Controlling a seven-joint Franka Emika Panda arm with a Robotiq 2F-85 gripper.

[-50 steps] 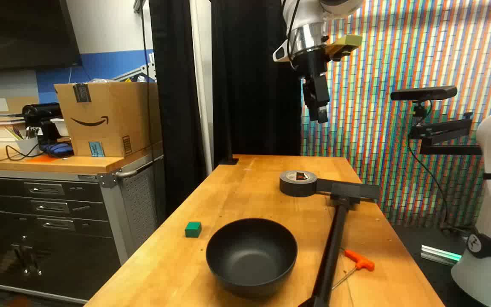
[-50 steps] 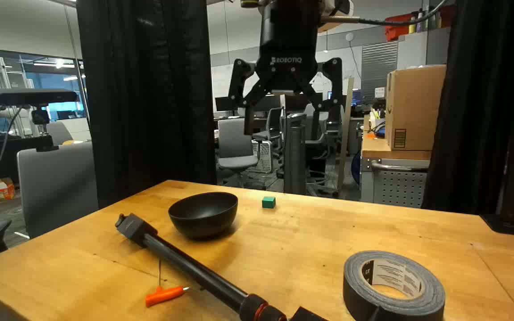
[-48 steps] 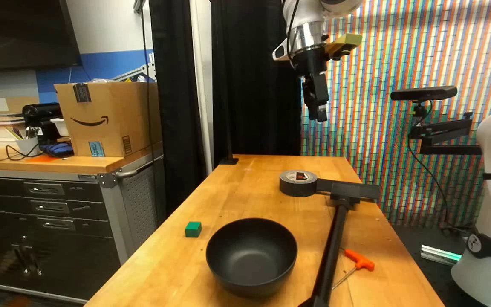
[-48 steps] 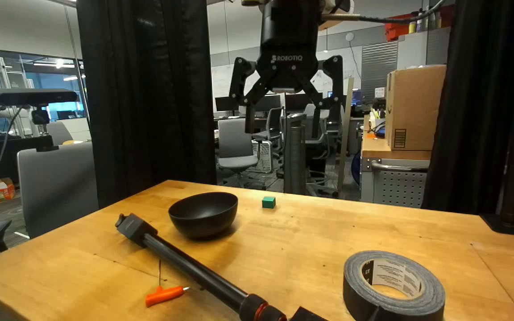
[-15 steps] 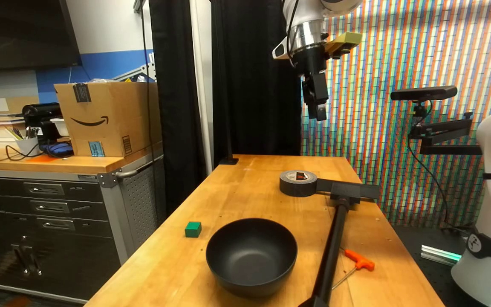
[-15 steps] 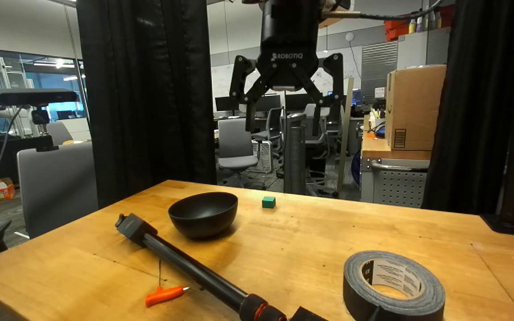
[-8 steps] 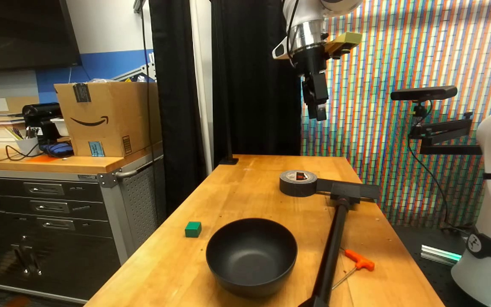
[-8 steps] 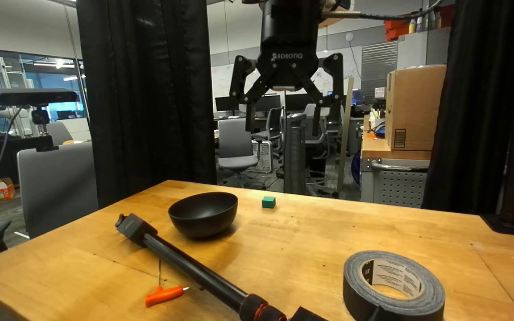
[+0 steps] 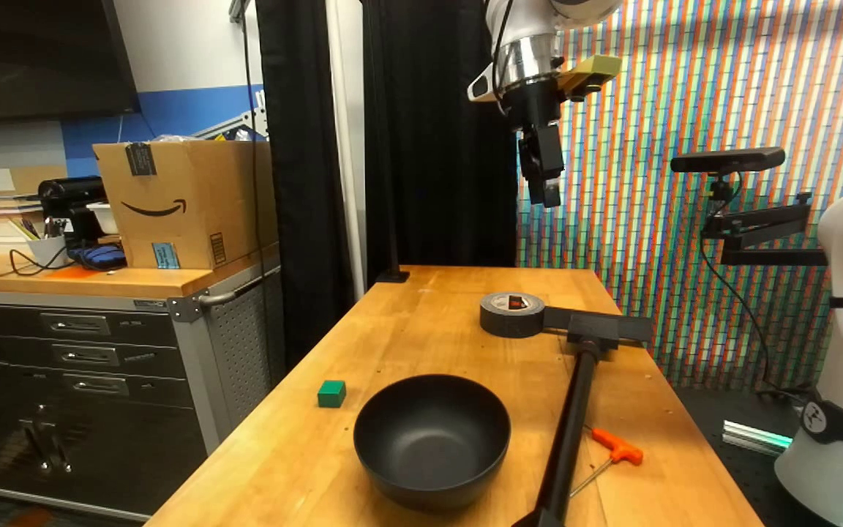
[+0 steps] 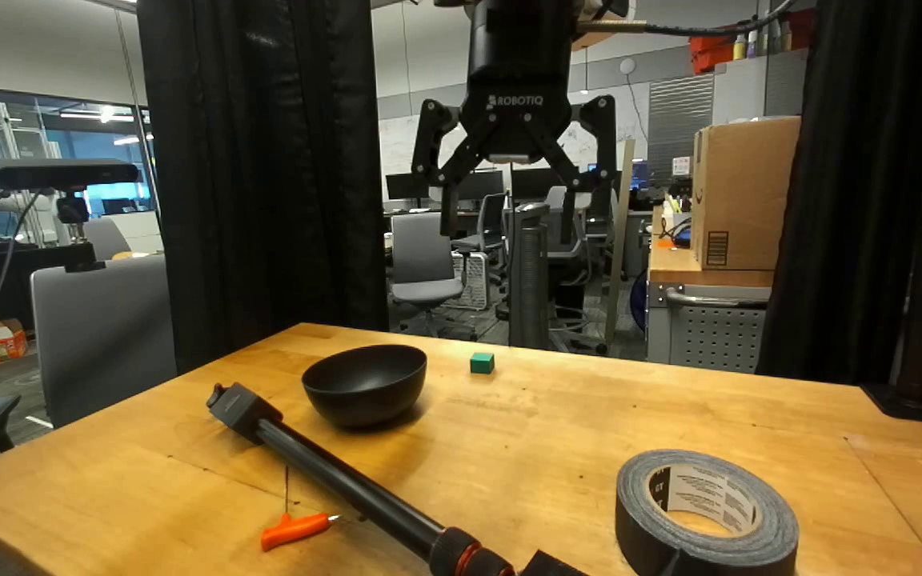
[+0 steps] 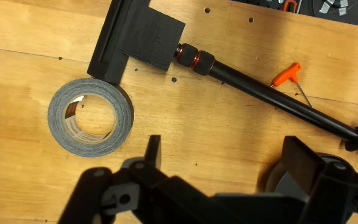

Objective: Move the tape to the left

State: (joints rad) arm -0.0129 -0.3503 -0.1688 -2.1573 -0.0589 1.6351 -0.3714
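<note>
The tape, a dark grey-black roll, lies flat on the wooden table (image 10: 541,464). It shows in both exterior views (image 9: 511,322) (image 10: 629,516) and at the left of the wrist view (image 11: 56,119). Its hole and printed core face up. My gripper (image 9: 544,192) hangs well above the table, pointing down. Its two fingers are spread wide with nothing between them, as an exterior view (image 10: 507,232) and the wrist view (image 11: 222,138) show. In the wrist view the tape lies to the left of the left finger, apart from it.
A black pole (image 11: 259,90) with a flat black bracket (image 11: 154,39) lies on the table; the bracket's end touches or nearly touches the tape. A black bowl (image 9: 432,439), a green cube (image 9: 331,394) and an orange-handled hex key (image 9: 617,446) also lie there. A post base (image 10: 915,406) stands at one edge.
Compared with the frames from over three seconds ago, the gripper is very slightly higher. Over the last second nothing visibly moves, and the tape lies where it was.
</note>
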